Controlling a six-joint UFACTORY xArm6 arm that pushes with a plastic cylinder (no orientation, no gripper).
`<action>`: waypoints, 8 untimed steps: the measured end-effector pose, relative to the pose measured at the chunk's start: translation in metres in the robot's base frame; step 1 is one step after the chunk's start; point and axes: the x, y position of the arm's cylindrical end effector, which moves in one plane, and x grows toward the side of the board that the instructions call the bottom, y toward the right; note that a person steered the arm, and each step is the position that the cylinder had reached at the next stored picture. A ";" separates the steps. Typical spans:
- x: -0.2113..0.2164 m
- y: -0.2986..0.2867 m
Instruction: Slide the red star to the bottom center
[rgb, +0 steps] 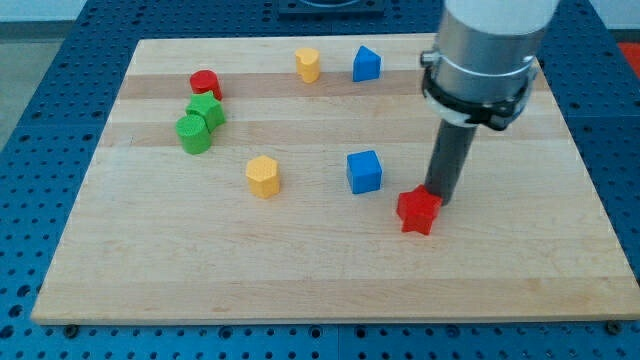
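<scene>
Red star on desk, right of centre, at 4 o'clock from blue cube. My tip touching star at 1 o'clock; no hand fitted, bare rod only. Risk: off-centre contact; star rotates, slips past tip, drifts off course.

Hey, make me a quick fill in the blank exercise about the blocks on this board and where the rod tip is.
My tip touches the ___ star.
The blue cube lies to the star's ___ in the view.
Beside the red cylinder sit two ___ blocks.
Missing words: red; left; green.
</scene>
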 end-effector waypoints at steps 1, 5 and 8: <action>0.007 -0.024; 0.029 0.019; 0.035 0.030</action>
